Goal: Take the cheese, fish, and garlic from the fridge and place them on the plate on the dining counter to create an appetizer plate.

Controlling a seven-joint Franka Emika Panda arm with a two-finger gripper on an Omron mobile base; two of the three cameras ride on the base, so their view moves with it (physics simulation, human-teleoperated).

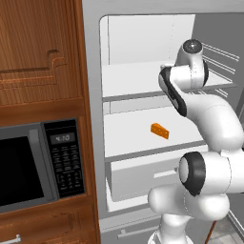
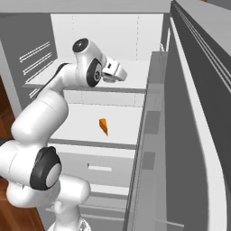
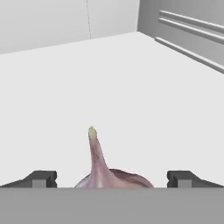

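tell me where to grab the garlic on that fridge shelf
Grip the garlic across its rounded lower bulb, not the thin stem. It stands upright, stem up, between the open gripper's fingertips, so probably just close in from both sides at the level it is now.

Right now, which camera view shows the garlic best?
The hand view: the garlic sits close, between the open gripper fingertips on a white fridge shelf. In both base views the arm covers its spot.

I see an orange cheese (image 1: 160, 130) on a white shelf (image 1: 128, 138), pinkish-grey garlic (image 3: 107, 173) with a yellow tip, and reddish-brown cabinets (image 1: 40, 52).
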